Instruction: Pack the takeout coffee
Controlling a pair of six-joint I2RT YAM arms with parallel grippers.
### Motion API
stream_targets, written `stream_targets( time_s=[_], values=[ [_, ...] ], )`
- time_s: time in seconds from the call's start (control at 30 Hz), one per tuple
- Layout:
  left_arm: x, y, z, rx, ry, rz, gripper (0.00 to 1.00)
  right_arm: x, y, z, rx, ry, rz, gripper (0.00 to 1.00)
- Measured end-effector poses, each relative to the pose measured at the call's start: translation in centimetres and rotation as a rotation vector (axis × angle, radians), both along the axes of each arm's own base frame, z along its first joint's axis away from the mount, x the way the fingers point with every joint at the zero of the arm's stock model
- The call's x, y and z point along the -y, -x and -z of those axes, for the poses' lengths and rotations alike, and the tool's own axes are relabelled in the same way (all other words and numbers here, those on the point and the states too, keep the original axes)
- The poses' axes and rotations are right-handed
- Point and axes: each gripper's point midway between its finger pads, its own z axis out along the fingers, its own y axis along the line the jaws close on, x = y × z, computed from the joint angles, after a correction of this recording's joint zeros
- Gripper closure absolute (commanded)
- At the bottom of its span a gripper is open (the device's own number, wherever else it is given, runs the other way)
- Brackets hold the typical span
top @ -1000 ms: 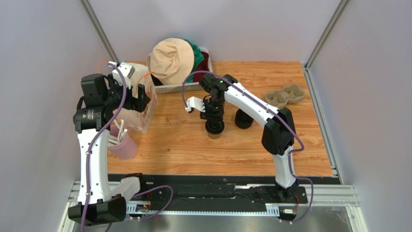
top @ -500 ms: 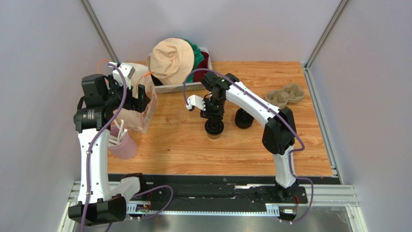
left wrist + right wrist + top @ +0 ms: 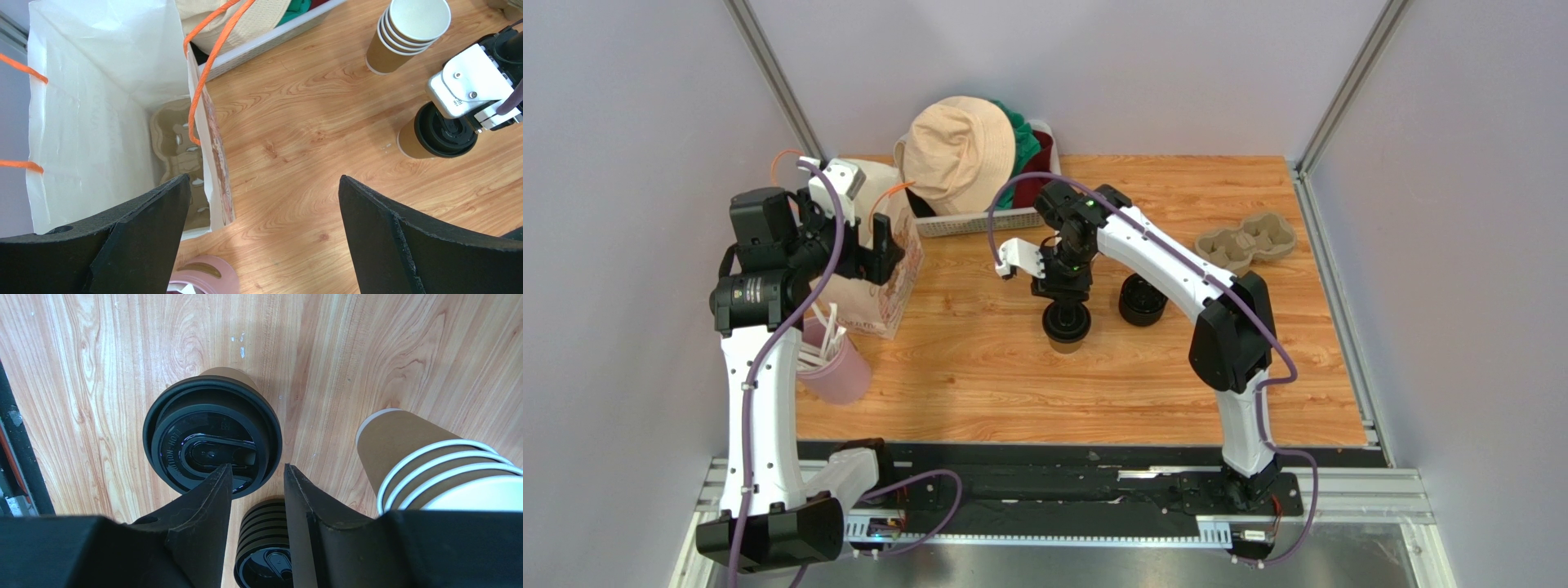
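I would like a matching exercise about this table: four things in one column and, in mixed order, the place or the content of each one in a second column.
Things:
1. takeout coffee
2. white paper bag
3. pink cup
4. beige hat

Places or contents:
A. holds white straws
B. lies on the basket at the far edge
C. stands under the right gripper, black lid on
D. has a pulp cup carrier inside

Pairs: 1-C, 2-D, 3-A, 4-B
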Motion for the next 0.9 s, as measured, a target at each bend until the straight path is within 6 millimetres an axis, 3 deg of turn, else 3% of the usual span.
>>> stream_targets(
  time_s=[0.37,0.9],
  values=[
    [0.0,0.0,0.0,0.001,0.000,0.000,0.01,0.5,-1.0,0.3,-0.001,-0.001,0.024,0.60],
    [0.0,0.0,0.0,0.000,0.000,0.000,0.01,0.2,-0.8,1.9,-0.048,0.008,0.020,0.64]
  ],
)
